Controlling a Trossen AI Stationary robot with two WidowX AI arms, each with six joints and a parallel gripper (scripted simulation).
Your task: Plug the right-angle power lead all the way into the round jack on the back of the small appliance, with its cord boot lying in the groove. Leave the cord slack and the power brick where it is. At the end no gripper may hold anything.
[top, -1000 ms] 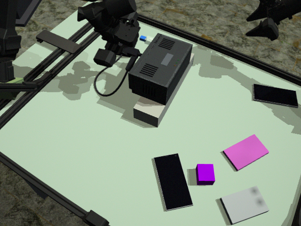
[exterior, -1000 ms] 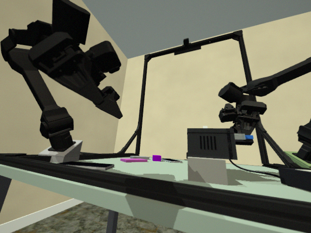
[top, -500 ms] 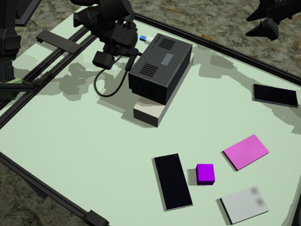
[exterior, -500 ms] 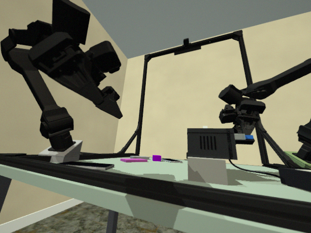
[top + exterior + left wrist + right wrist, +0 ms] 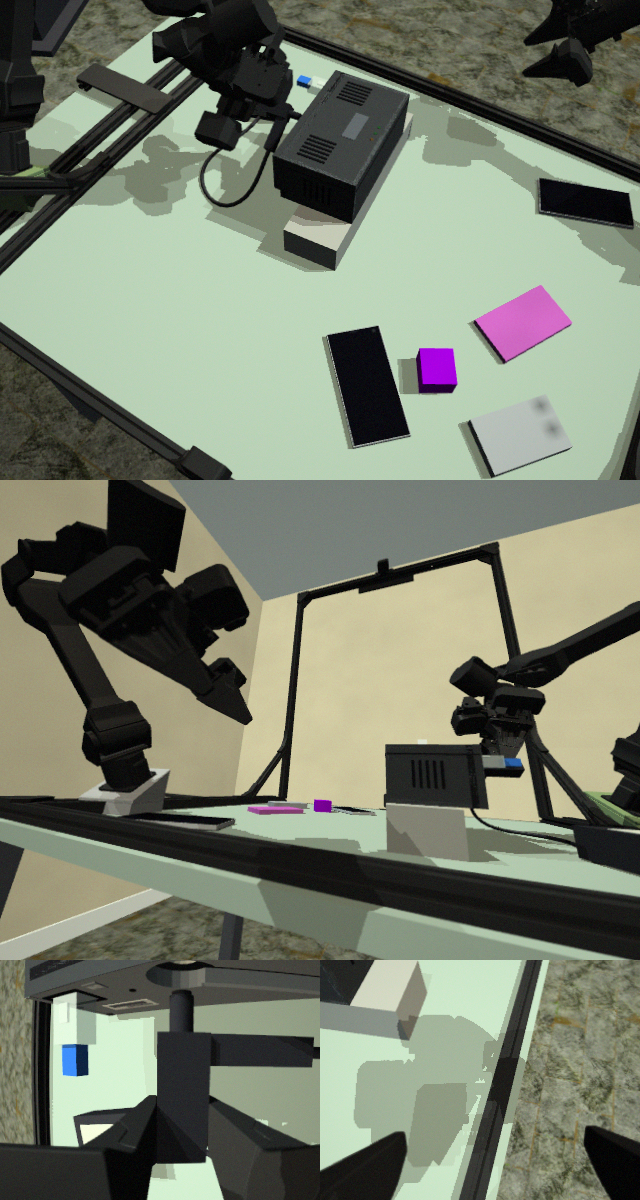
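Lead (image 5: 275, 135) (image 5: 496, 827) (image 5: 183, 1095) at back of appliance (image 5: 330, 124) (image 5: 429, 777) (image 5: 280, 994), plug clenched in left gripper (image 5: 281, 111) (image 5: 509, 748) (image 5: 178, 1103). Grip on plug body keeps barrel aimed at jack recess (image 5: 175, 979), boot sideways; barrel partly exposed, seating depth can't tell. Block (image 5: 317, 227) (image 5: 426, 831) (image 5: 390, 982) props appliance. Blue-ended stick (image 5: 303, 81) (image 5: 512, 762) (image 5: 74, 1060) beside plug, possible snag. Right gripper (image 5: 524, 58) (image 5: 227, 702) (image 5: 495, 1135) spread, empty, well apart.

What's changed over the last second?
The left gripper has drawn back slightly from the appliance, toward the lower left in the top view, taking the plug with it; more of its barrel shows now. Nothing was newly gripped or released. The right gripper stayed open and put, and the appliance hasn't visibly moved.
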